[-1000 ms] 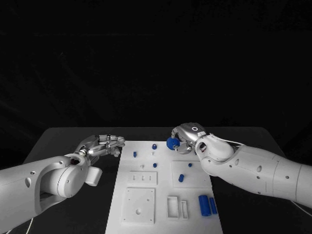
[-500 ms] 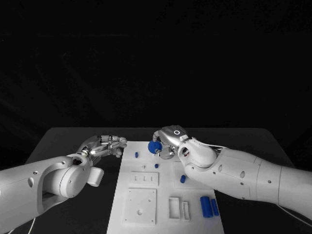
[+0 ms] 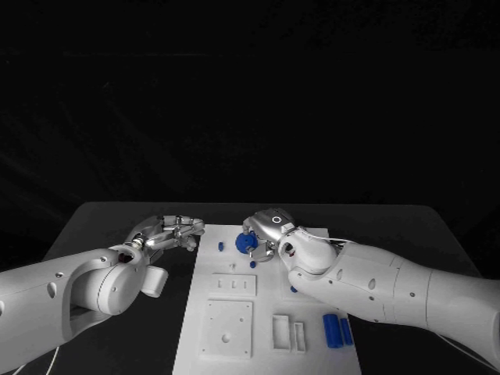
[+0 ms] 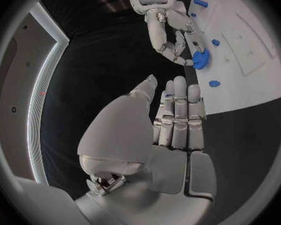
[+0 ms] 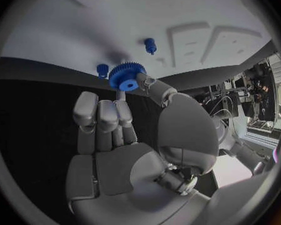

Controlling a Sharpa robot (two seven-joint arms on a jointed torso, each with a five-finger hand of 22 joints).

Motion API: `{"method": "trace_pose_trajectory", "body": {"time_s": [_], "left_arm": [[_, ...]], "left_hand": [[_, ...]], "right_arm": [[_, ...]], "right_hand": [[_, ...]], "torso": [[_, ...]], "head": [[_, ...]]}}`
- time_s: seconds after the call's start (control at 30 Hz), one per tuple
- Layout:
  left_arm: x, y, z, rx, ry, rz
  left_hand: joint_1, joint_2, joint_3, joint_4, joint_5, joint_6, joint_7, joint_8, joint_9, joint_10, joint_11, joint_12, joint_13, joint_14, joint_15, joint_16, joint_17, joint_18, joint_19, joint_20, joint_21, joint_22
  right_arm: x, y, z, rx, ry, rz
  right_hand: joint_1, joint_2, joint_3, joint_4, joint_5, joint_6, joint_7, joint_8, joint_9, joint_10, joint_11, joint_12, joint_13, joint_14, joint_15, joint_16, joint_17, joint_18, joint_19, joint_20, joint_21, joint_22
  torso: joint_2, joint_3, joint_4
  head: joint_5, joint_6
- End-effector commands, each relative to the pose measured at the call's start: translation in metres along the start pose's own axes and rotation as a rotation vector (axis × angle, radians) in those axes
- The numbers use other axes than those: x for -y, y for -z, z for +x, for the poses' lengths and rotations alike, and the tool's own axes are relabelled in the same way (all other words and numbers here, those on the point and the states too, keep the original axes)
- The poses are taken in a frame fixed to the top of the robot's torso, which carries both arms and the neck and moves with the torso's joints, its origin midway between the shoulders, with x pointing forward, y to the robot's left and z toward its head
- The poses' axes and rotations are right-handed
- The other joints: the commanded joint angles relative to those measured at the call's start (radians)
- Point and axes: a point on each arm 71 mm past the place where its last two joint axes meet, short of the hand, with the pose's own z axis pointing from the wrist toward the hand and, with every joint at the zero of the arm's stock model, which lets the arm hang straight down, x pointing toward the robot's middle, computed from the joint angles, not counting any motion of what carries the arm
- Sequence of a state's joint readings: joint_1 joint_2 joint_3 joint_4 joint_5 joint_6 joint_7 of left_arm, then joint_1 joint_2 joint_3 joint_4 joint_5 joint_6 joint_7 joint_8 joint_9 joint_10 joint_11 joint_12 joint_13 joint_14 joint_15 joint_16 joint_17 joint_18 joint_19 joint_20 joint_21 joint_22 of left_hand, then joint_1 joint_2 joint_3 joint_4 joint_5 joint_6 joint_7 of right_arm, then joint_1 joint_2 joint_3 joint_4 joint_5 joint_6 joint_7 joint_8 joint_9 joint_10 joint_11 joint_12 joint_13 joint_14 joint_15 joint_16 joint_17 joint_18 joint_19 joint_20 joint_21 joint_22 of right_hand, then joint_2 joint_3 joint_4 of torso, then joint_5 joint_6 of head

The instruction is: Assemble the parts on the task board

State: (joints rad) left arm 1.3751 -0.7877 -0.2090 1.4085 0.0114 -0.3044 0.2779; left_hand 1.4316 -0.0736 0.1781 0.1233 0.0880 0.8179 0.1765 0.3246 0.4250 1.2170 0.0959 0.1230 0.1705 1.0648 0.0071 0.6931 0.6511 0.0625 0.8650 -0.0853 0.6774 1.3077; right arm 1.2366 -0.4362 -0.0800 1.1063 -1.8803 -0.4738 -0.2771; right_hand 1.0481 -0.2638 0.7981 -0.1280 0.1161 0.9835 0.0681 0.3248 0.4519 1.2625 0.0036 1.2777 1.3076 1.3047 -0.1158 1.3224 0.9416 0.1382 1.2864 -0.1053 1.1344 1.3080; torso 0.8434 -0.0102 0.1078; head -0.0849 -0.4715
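The white task board lies in the middle of the black table. My right hand hovers over the board's far left part and pinches a blue gear between thumb and fingers; the gear hangs just above the board beside two small blue pegs. My left hand stays over the table just off the board's left edge, fingers stretched out, holding nothing. From the left wrist the left hand points toward the right hand and its gear.
Small blue pegs stand at the board's far end, another sits mid-right. Two blue cylinders lie at the near right. White recessed plates and a slotted block occupy the near half.
My right hand has carried the blue gear leftward across the board's far end, toward the left hand. The left hand has barely moved.
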Motion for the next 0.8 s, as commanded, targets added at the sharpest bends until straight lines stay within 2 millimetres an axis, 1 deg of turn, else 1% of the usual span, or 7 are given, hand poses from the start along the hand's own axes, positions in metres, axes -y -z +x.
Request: {"method": "trace_pose_trajectory", "body": {"time_s": [0.03, 0.13, 0.47, 0.6, 0.67, 0.77, 0.8], "left_arm": [[0.0010, -0.0004, 0.0011, -0.005, 0.003, 0.006], [0.0010, -0.0005, 0.0011, -0.006, 0.003, 0.006], [0.0010, -0.0007, 0.0014, -0.006, 0.003, 0.005], [0.0010, -0.0007, 0.0014, -0.007, 0.003, 0.005], [0.0010, -0.0007, 0.0015, -0.007, 0.003, 0.005], [0.0010, -0.0009, 0.0018, -0.008, 0.004, 0.005], [0.0010, -0.0009, 0.0018, -0.008, 0.003, 0.005]], "left_hand": [[0.010, -0.003, 0.001, 0.006, -0.003, 0.007, -0.002, -0.005, 0.000, 0.004, 0.005, -0.006, 0.001, -0.004, 0.000, 0.001, -0.001, 0.016, -0.003, -0.006, 0.004, 0.007], [0.010, -0.003, 0.001, 0.007, -0.003, 0.007, -0.002, -0.005, 0.000, 0.004, 0.005, -0.006, 0.001, -0.004, 0.000, 0.001, -0.001, 0.016, -0.003, -0.006, 0.004, 0.007], [0.010, -0.002, 0.000, 0.007, -0.003, 0.007, -0.002, -0.006, 0.000, 0.004, 0.005, -0.007, 0.002, -0.004, 0.000, 0.002, -0.002, 0.016, -0.003, -0.006, 0.005, 0.007], [0.010, -0.003, 0.000, 0.008, -0.003, 0.007, -0.002, -0.006, 0.000, 0.004, 0.005, -0.007, 0.002, -0.004, 0.000, 0.002, -0.002, 0.016, -0.003, -0.006, 0.005, 0.007], [0.010, -0.003, 0.000, 0.008, -0.003, 0.007, -0.002, -0.006, 0.000, 0.004, 0.005, -0.008, 0.002, -0.004, 0.000, 0.002, -0.002, 0.016, -0.003, -0.006, 0.005, 0.007], [0.010, -0.003, 0.000, 0.008, -0.004, 0.007, -0.002, -0.006, 0.000, 0.004, 0.005, -0.008, 0.002, -0.004, 0.000, 0.002, -0.002, 0.016, -0.003, -0.006, 0.005, 0.007], [0.010, -0.003, 0.000, 0.008, -0.004, 0.007, -0.002, -0.006, 0.000, 0.004, 0.005, -0.008, 0.002, -0.004, 0.000, 0.002, -0.002, 0.016, -0.003, -0.006, 0.005, 0.007]], "right_arm": [[0.0006, -0.0006, 0.0036, -0.021, 0.025, -0.001], [0.0004, -0.0010, 0.0062, -0.029, 0.030, -0.002], [0.0028, -0.0009, 0.0111, -0.057, 0.044, 0.010], [0.0043, -0.0011, 0.0118, -0.059, 0.039, 0.015], [0.0051, -0.0015, 0.0120, -0.056, 0.028, 0.020], [0.0050, -0.0021, 0.0118, -0.050, 0.016, 0.022], [0.0047, -0.0022, 0.0117, -0.047, 0.013, 0.022]], "right_hand": [[0.008, 0.002, 0.003, 0.000, -0.002, 0.031, 0.029, 0.005, 0.011, 0.037, -0.018, -0.002, 0.048, -0.003, -0.006, -0.003, 0.002, 0.124, 0.005, -0.004, 0.003, 0.014], [0.008, 0.002, 0.002, 0.000, -0.002, 0.030, 0.029, 0.005, 0.011, 0.037, -0.018, -0.002, 0.048, -0.003, -0.006, -0.004, 0.002, 0.124, 0.005, -0.004, 0.003, 0.014], [0.007, -0.001, -0.001, 0.000, -0.006, 0.027, 0.030, 0.003, 0.011, 0.030, -0.017, -0.008, 0.044, -0.003, -0.005, -0.005, 0.002, 0.124, 0.004, -0.004, 0.003, 0.014], [0.004, -0.011, -0.005, 0.001, -0.013, 0.019, 0.033, -0.003, 0.009, 0.013, -0.015, -0.024, 0.034, -0.004, -0.003, -0.008, 0.002, 0.124, 0.000, -0.003, 0.002, 0.014], [0.003, -0.019, -0.005, 0.003, -0.017, -0.002, 0.038, -0.015, 0.003, 0.005, -0.010, -0.032, 0.029, -0.004, 0.001, -0.011, 0.002, 0.124, -0.002, -0.002, 0.000, 0.013], [-0.009, -0.030, -0.022, 0.000, -0.046, -0.074, 0.059, -0.056, -0.016, -0.016, 0.012, -0.053, 0.015, -0.004, 0.021, -0.014, 0.004, 0.124, -0.005, -0.003, -0.001, 0.013], [-0.009, -0.031, -0.023, -0.001, -0.049, -0.077, 0.062, -0.058, -0.017, -0.018, 0.013, -0.054, 0.014, -0.004, 0.023, -0.015, 0.004, 0.124, -0.005, -0.003, -0.002, 0.013]], "torso": [[0.000, -0.0006, 0.0018], [0.000, 0.0000, -0.0004], [0.000, 0.0020, -0.0015], [0.000, 0.0017, -0.0027], [0.000, 0.0023, -0.0031], [0.000, 0.0027, -0.0030], [0.000, 0.0029, -0.0029]], "head": [[0.001, -0.002], [0.004, -0.002], [0.005, -0.001], [0.005, -0.002], [0.006, -0.002], [0.006, -0.002], [0.006, -0.001]]}}
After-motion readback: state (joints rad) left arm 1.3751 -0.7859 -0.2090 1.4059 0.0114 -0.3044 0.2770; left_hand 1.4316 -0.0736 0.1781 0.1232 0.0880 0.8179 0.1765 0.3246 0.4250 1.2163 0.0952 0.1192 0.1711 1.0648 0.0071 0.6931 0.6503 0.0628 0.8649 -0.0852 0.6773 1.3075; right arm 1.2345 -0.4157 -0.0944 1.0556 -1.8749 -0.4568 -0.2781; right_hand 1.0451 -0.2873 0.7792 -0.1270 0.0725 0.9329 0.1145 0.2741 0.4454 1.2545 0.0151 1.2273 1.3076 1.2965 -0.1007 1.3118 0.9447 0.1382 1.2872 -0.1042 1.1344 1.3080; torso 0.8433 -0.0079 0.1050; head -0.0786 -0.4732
